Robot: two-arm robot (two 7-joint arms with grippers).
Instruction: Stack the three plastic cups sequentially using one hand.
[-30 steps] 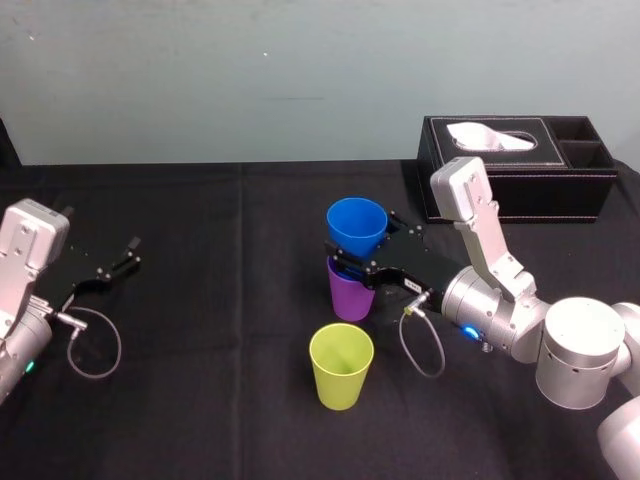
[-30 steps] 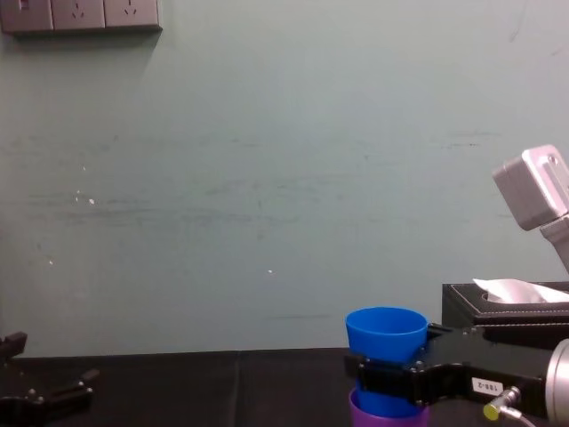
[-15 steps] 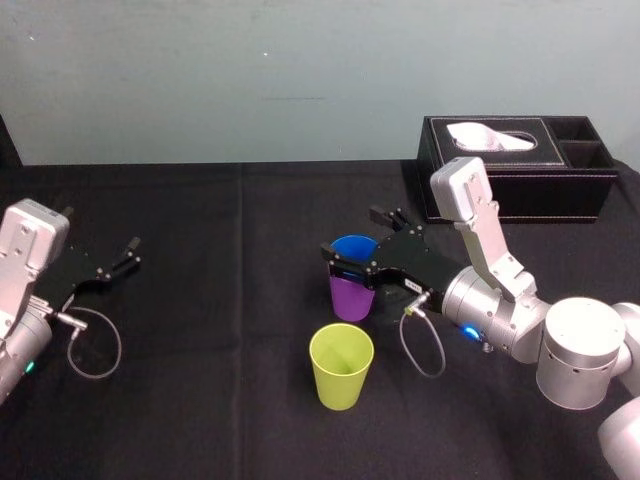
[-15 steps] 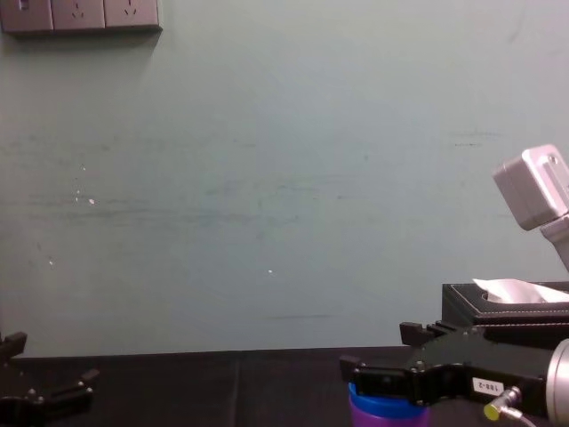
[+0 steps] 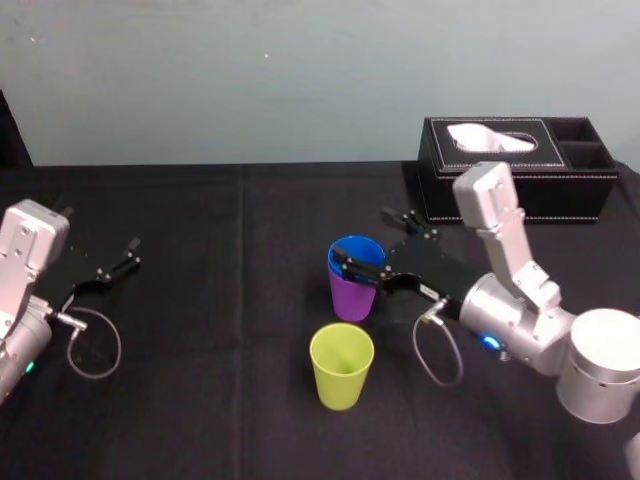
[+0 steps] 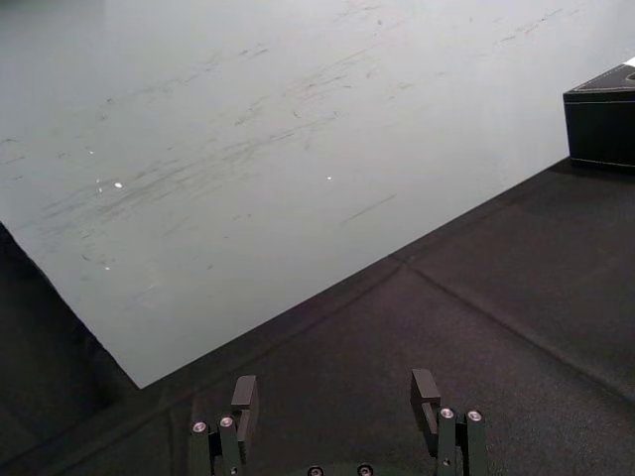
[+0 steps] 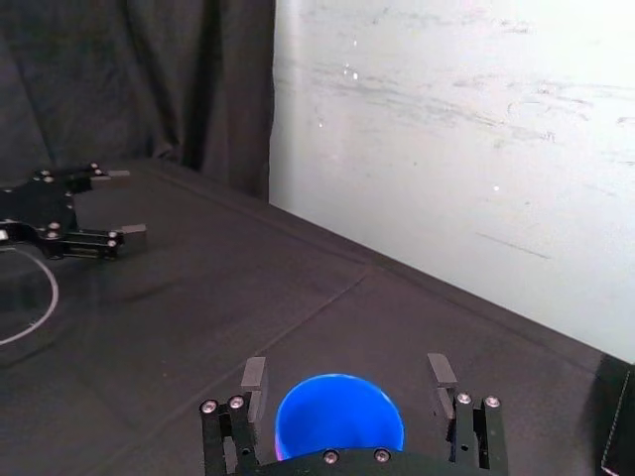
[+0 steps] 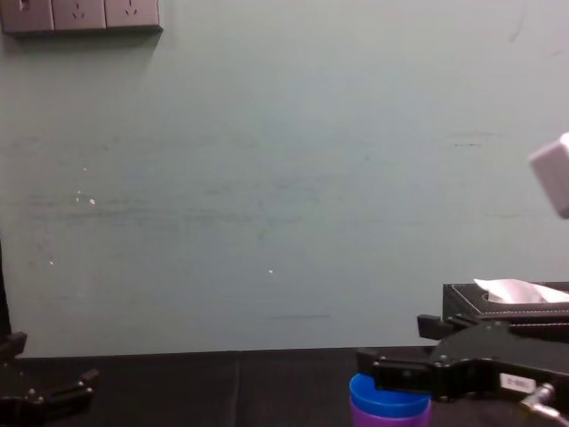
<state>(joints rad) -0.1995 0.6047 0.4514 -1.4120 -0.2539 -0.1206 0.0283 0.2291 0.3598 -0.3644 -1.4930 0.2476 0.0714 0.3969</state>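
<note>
Blue cup (image 5: 356, 250) nested in purple cup (image 5: 351, 298); yellow-green cup (image 5: 341, 366) upright nearby; right hand (image 5: 362, 237) spread.

The blue cup (image 5: 355, 256), purple cup (image 5: 351, 298) and yellow-green cup (image 5: 341, 365) are smooth plastic with a faint sheen. The tablecloth (image 5: 220, 330) is matt black cloth, creased. The tissue box (image 5: 520, 195) looks like black leatherette with pale stitching. The wall (image 8: 267, 178) is matt paint, scuffed.

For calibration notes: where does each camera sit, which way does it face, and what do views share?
Head: high, looking down at the table; left pincer idle, right pincer open around the blue cup.
Chest: low, facing the wall across the table; right pincer lower right.
Left wrist: behind the left pincer, facing table and wall.
Right wrist: behind the right pincer, looking into the blue cup.
Shared: head, chest, right wrist all show the blue cup.
</note>
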